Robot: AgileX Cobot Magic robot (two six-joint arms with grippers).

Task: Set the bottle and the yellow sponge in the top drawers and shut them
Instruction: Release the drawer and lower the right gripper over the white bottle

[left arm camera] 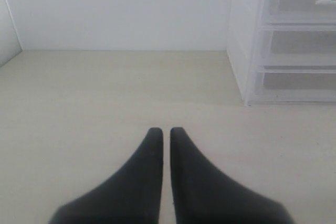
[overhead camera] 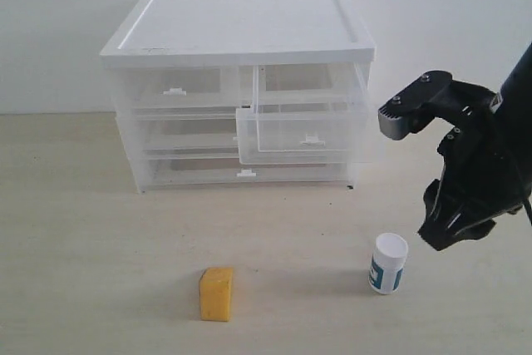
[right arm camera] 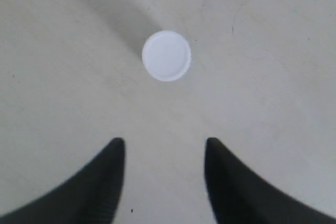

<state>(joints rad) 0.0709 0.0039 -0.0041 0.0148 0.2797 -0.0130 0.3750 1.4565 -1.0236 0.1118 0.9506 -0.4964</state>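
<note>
the step in hand looks like picking up the bottle [overhead camera: 388,263] — it stands upright on the surface [overhead camera: 83,247] in front of the cabinet [overhead camera: 241,27], off its right corner. the right jaws hang above it, spread and empty, the cap just ahead of their tips. the cabinet's right top drawer [overhead camera: 303,130] is pulled out and empty; the left top drawer [overhead camera: 174,89] is shut. the yellow sponge [overhead camera: 217,293] lies before the cabinet's left half. the left jaws are clenched on nothing. next — centre over the cap, descend, grip.

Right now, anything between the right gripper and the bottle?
Nothing: only bare table between the open right gripper and the bottle, seen in the right wrist view.
</note>
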